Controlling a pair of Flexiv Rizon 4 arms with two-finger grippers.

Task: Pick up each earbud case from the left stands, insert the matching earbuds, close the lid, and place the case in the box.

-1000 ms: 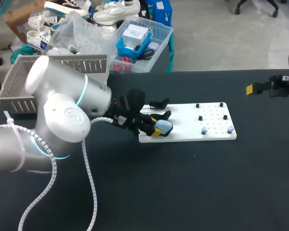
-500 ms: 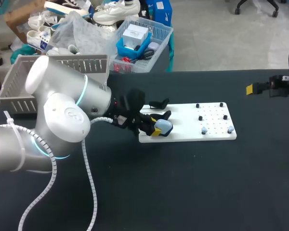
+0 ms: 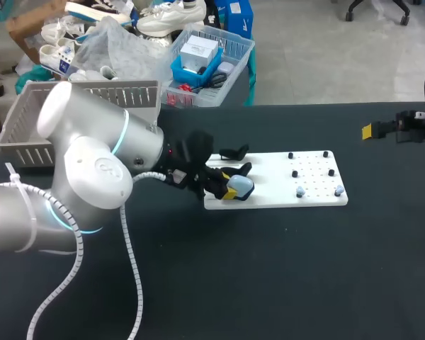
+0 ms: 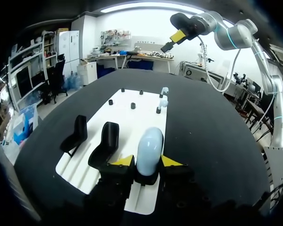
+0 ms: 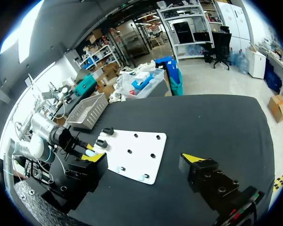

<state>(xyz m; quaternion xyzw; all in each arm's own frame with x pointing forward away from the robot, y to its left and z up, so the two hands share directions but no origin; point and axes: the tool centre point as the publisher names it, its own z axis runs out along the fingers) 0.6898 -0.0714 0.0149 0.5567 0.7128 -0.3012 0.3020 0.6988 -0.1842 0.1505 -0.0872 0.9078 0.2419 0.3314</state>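
Left gripper (image 4: 147, 161) gripped the pale blue earbud case (image 4: 149, 146) from both sides; the case stood at the white board's (image 3: 283, 185) left end. Right gripper (image 5: 145, 159) was wide open, holding nothing.

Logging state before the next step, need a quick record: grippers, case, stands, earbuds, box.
left gripper: shut on case, at the board's left end
case: light blue, upright, lid looks closed, still over its stand
other stands: two, black, empty, beside the case
earbuds: two pale pieces on the board's right end, near edge
right gripper: open, empty, near the table's right edge, away from the board
box: gray basket behind the left arm, contents hidden
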